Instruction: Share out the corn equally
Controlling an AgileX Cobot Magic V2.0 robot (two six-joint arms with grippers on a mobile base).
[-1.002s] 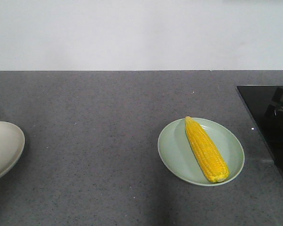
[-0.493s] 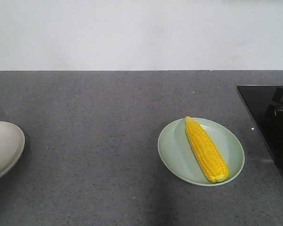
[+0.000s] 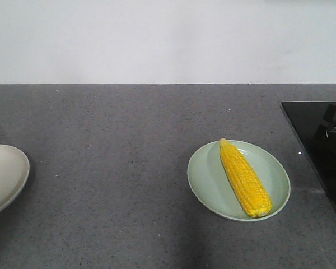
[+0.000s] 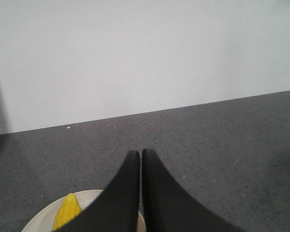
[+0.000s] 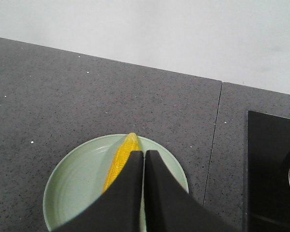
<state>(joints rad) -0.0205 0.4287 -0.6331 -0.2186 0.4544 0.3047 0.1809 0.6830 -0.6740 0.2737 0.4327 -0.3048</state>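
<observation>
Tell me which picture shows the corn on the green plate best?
The front view: the whole corn lies unblocked on the green plate. In the right wrist view the shut right gripper hides most of it. The left wrist view shows a different cob.

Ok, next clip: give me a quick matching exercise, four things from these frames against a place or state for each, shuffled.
Things:
1. green plate
2. cream plate
3. right claw
4. black cooktop

Places or states:
A. at the counter's right edge
B. cut off at the left edge of the front view
C. shut, above a cob
D. holds one corn cob lying diagonally

Pairs: 1-D, 2-B, 3-C, 4-A
</observation>
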